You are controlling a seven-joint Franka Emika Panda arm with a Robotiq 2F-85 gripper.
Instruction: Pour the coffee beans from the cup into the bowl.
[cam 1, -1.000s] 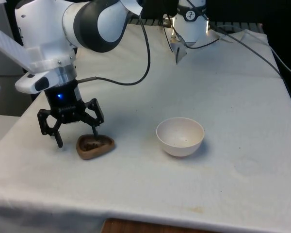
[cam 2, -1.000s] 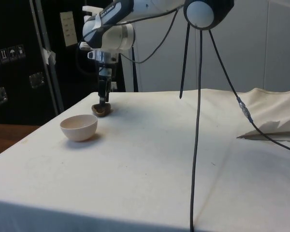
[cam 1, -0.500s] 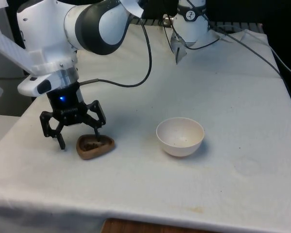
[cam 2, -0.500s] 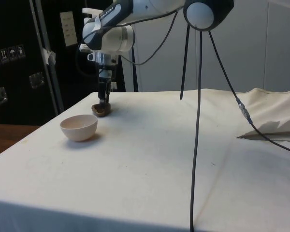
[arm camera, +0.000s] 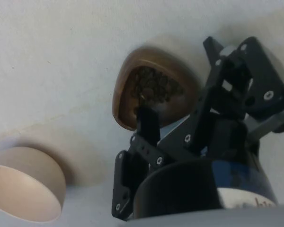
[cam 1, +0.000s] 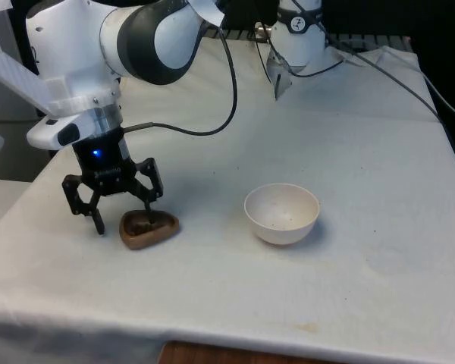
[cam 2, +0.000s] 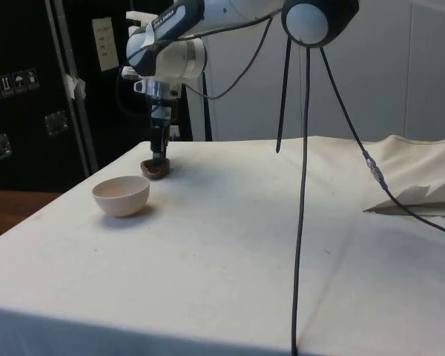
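You see the cup (cam 1: 149, 229) on the table (cam 1: 364, 152), at the front view's left of the bowl (cam 1: 281, 213), beans (arm camera: 154, 85) inside it.

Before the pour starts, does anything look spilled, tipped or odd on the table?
Nothing stands out. The brown cup sits upright with its coffee beans inside, the white bowl is upright beside it, and no beans lie on the cloth.

A white cloth (cam 1: 349, 136) covers the table; in the front view it fills most of the frame, creased near the lower edge. A brown strip of wood (cam 1: 235, 355) shows under the cloth at the bottom centre. In the side view the cloth (cam 2: 230, 245) bunches into folds (cam 2: 419, 174) at the right edge. Dark cabinets (cam 2: 30, 96) stand at the upper left, a pale label (cam 2: 102, 43) on one.
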